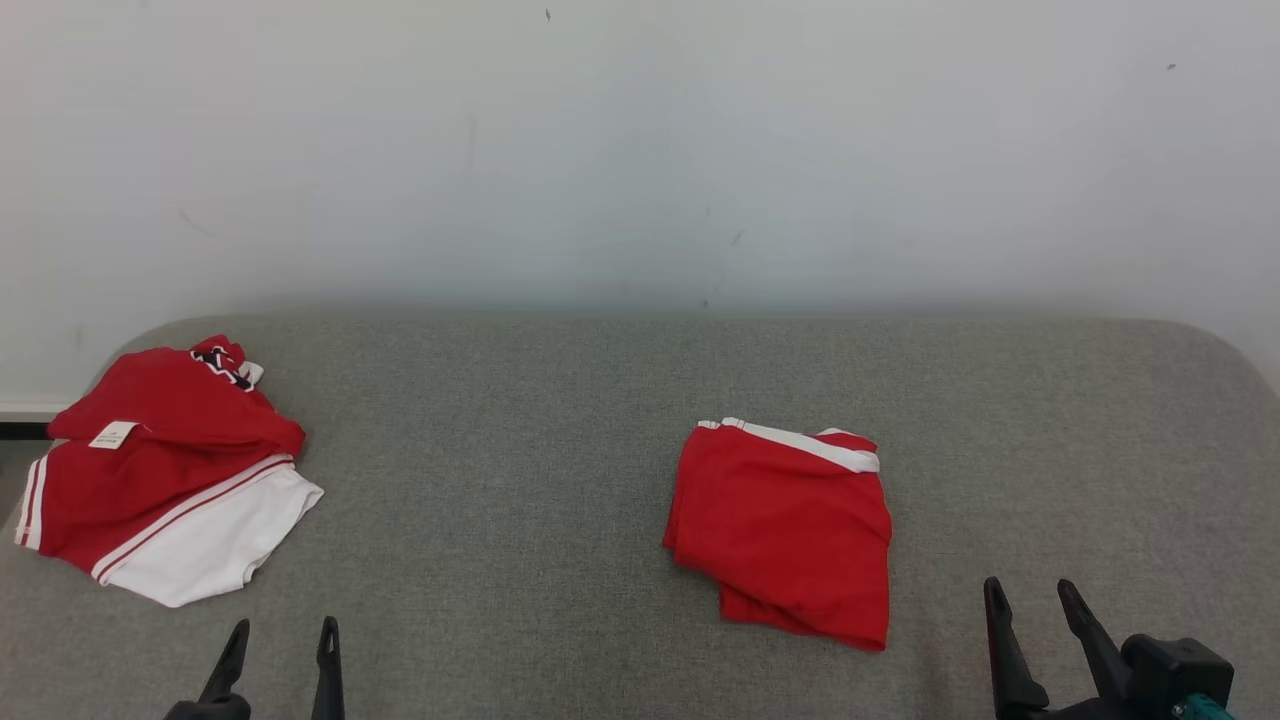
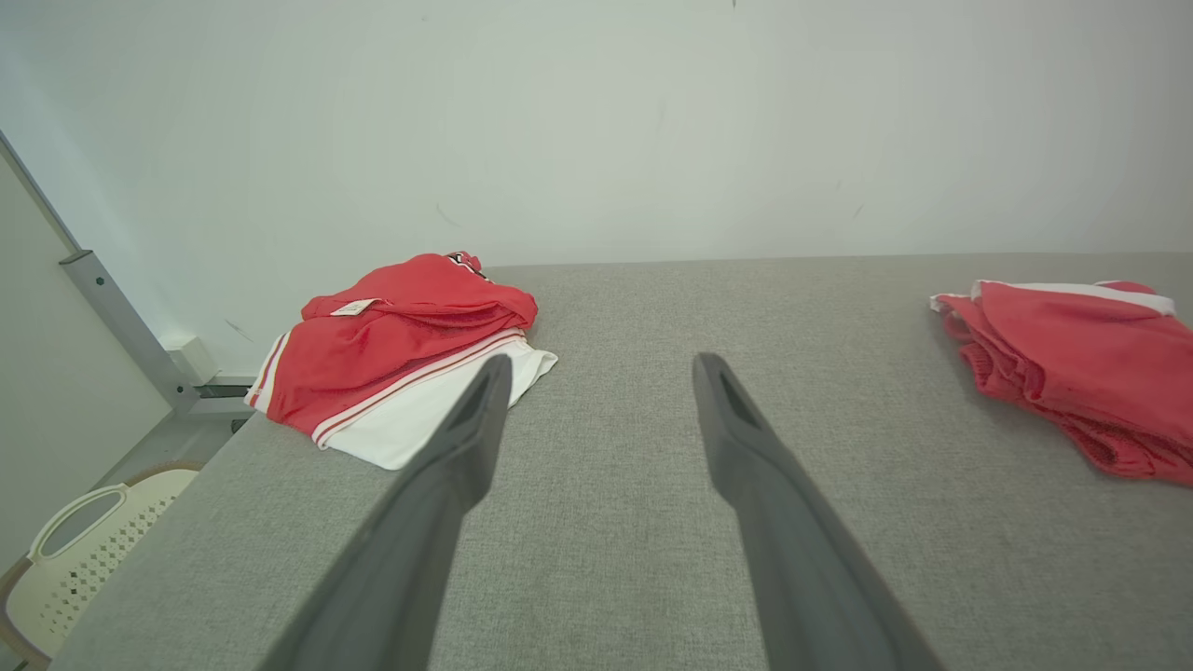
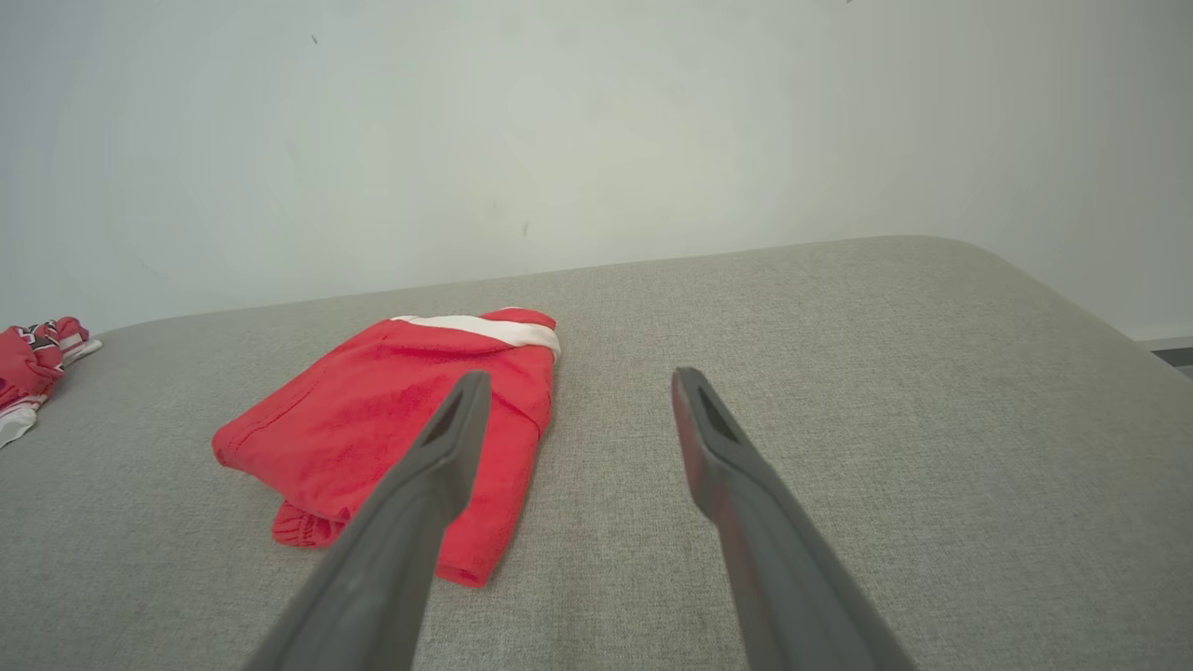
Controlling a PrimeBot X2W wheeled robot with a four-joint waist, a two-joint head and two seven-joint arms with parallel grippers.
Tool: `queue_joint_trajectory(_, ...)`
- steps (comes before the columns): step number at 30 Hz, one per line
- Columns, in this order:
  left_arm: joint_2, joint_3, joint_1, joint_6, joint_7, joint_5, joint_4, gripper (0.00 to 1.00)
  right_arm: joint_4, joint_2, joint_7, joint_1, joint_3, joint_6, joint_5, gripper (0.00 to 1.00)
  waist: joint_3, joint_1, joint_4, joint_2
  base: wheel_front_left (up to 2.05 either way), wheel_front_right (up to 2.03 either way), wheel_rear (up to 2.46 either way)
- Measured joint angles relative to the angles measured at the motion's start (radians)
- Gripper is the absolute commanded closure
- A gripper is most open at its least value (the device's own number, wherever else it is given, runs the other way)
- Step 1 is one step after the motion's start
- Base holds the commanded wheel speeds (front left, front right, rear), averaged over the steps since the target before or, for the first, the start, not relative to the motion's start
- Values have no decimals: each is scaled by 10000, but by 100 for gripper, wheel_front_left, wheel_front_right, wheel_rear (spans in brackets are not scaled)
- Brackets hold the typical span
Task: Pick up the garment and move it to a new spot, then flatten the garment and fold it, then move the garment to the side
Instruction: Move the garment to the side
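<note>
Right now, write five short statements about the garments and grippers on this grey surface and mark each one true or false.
1. The folded red garment lies on the grey padded surface, nearer the right gripper than the left gripper. True.
2. The right gripper is shut on the folded red garment. False: it is open, empty and apart from it.
3. The red and white clothing heap lies at the surface's left end. True.
4. The heap touches the folded red garment. False: bare surface separates them.
5. The pale perforated basket stands on the surface. False: it sits lower, beyond the surface's edge near the heap.
</note>
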Motion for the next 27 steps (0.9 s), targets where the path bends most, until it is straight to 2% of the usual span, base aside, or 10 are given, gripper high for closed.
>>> queue_joint_trajectory(11, 102, -92, 0, 71, 61, 33, 38, 0, 128, 8, 10, 3, -104, 0, 38, 0, 18, 0, 65, 0, 0, 0, 0)
queue_joint_trajectory(17, 94, -184, -87, 63, 86, 31, 27, 0, 598, 13, 107, -118, -301, 0, 307, 0, 87, 0, 177, 0, 0, 0, 0)
queue_joint_trajectory(21, 13, -316, -221, -12, 115, 29, 52, 0, 1722, -138, 121, -874, -318, 0, 485, 0, 173, 0, 348, 0, 0, 0, 0)
queue_joint_trajectory(27, -161, -587, -567, -167, 127, 35, 203, 0, 4136, -378, 128, -2813, -102, 0, 685, 0, 374, 0, 736, 0, 0, 0, 0)
